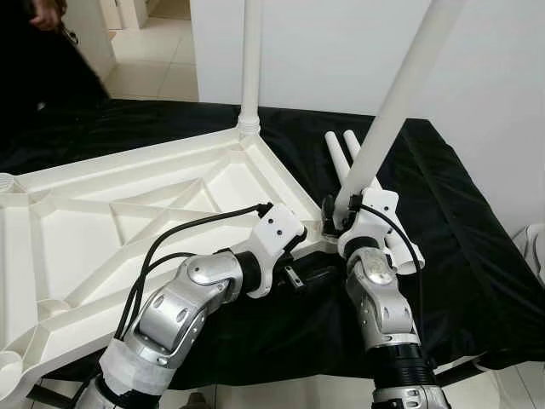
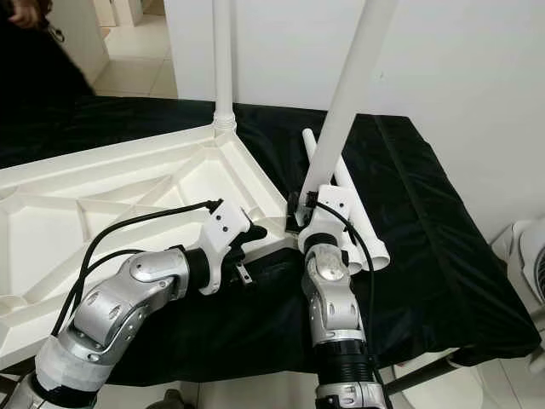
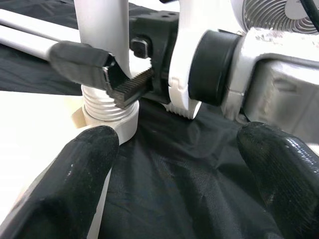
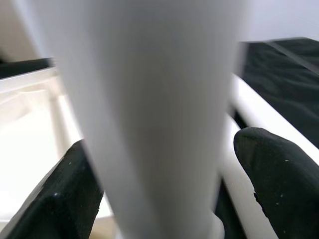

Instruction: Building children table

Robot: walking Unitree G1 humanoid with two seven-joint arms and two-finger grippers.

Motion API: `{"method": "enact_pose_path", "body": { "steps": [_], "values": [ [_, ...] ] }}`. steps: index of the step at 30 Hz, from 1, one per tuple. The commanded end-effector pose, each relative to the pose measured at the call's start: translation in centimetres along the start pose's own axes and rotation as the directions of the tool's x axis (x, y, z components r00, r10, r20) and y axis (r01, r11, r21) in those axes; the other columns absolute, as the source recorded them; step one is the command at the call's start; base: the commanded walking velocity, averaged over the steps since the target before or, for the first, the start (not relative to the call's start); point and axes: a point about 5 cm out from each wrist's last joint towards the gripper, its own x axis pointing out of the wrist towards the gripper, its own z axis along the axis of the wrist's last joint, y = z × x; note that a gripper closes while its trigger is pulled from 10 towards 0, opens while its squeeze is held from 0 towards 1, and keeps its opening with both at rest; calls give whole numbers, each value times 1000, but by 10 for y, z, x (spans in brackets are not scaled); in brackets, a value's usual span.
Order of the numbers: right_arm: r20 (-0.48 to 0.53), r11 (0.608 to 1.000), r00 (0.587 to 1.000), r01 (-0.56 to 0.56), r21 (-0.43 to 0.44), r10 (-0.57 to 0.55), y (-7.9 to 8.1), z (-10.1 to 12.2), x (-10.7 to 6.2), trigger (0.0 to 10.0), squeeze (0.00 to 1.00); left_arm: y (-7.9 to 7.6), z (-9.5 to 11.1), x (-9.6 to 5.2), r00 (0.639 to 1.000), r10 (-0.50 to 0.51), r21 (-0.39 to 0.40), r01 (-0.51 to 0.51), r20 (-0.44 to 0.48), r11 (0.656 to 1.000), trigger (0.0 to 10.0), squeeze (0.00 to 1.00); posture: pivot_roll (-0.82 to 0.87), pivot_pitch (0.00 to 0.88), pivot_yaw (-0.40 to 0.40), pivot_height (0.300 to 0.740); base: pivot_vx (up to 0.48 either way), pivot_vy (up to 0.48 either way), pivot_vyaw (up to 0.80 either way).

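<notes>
The white tabletop [image 1: 128, 213] lies upside down on a table draped in black cloth [image 1: 460, 256]. One white leg [image 1: 250, 60] stands upright in its far corner. My right gripper [image 1: 341, 217] is open around a second leg [image 1: 400, 94], which leans to the right over the near right corner. In the left wrist view its toothed fingers [image 3: 84, 67] stand open around this leg just above the threaded corner socket [image 3: 107, 107]. My left gripper [image 1: 311, 260] is open beside that corner, low over the cloth, with nothing between its fingers [image 3: 84, 164].
Two loose white legs [image 1: 341, 153] lie on the cloth behind the right gripper. A person in dark clothes [image 1: 43, 51] stands at the far left. A white fan [image 1: 532, 247] sits past the table's right edge. A white wall [image 1: 341, 51] rises behind.
</notes>
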Motion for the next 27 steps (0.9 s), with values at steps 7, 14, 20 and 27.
{"method": "enact_pose_path", "body": {
  "steps": [7,14,20,27],
  "values": [
    [-41,973,973,-227,-27,226,-8,-3,8,10000,0,1,2,2,1000,5,9,-5,3,1000,10000,0,98,8,-40,740,0,0,0],
    [-71,897,904,-426,-118,421,-23,-3,13,10000,0,2,3,4,1000,5,11,-5,5,1000,10000,0,96,13,-32,740,0,0,0],
    [-96,852,861,-509,-124,500,-29,-7,14,7882,0,3,3,4,1000,8,12,-8,5,1000,10000,0,98,15,-33,740,0,0,0],
    [-135,804,816,-578,-143,563,-37,-12,18,0,0,4,3,4,1000,15,13,-15,4,1000,10000,0,102,16,-34,740,0,0,0]
  ]
}}
